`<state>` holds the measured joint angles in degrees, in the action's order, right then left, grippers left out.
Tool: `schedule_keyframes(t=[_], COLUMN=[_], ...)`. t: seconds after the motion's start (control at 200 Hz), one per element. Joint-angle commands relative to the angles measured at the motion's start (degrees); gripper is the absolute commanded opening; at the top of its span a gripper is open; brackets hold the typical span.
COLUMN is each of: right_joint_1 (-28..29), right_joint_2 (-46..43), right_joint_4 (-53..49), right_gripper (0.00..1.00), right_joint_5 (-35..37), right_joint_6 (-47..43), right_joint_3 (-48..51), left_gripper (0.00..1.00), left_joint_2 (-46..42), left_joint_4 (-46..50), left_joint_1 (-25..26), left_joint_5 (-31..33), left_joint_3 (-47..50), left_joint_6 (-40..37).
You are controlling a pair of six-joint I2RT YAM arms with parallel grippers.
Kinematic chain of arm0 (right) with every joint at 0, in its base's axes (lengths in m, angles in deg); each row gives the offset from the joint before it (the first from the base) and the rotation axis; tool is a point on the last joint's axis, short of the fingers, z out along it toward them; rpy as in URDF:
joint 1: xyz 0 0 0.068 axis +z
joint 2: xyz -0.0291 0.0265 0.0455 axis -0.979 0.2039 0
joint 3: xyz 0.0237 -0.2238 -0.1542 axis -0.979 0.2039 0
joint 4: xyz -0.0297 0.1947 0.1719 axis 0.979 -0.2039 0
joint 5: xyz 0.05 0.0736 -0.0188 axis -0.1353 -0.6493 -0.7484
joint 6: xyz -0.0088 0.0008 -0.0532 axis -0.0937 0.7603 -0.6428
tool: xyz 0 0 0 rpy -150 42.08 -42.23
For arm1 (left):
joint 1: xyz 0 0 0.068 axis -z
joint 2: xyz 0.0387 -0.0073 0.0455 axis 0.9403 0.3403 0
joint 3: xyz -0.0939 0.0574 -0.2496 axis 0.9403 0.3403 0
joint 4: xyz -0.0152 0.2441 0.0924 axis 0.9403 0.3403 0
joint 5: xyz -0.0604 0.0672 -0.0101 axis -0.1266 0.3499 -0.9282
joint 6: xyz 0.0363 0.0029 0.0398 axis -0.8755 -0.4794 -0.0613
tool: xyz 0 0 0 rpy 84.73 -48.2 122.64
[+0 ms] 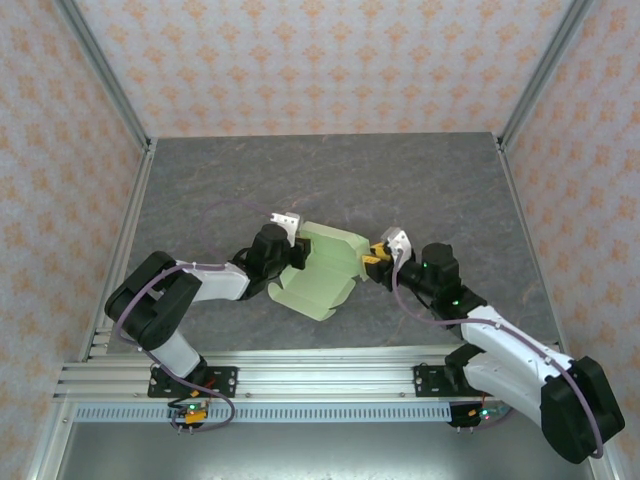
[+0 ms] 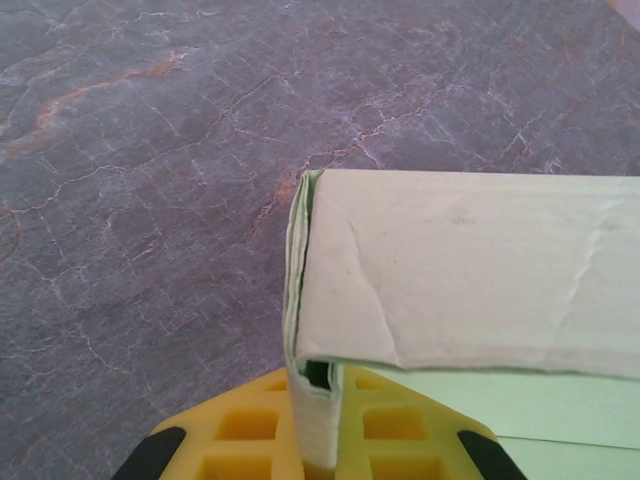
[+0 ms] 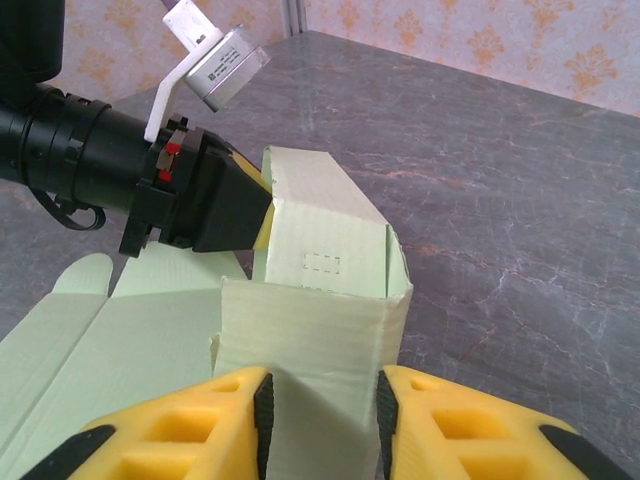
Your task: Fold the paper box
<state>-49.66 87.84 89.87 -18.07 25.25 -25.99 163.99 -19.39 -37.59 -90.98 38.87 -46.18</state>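
Pale green paper box (image 1: 325,270), half-folded, far panels upright, scalloped flaps flat on the near side.

The paper box (image 1: 322,272) sits near the middle of the table (image 1: 430,180), between the two grippers; the left gripper (image 1: 297,252) is at its left edge, a folded card edge between its fingers; the right gripper (image 1: 372,257) is at its right edge, its fingers open in front of an upright flap; flat flaps lie on the table toward the near side.
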Motion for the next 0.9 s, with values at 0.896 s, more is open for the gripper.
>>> schedule_keyframes(t=[0.896], right_joint_1=[3.6], right_joint_2=[7.55], right_joint_4=[13.05], right_gripper=[0.4], right_joint_5=[12.81], right_joint_6=[4.25], right_joint_3=[1.23], left_gripper=[0.0], left_joint_2=[-4.84], left_joint_4=[-2.23], left_joint_1=[0.53], left_joint_5=[2.86], left_joint_3=[1.94], left_joint_6=[-0.04])
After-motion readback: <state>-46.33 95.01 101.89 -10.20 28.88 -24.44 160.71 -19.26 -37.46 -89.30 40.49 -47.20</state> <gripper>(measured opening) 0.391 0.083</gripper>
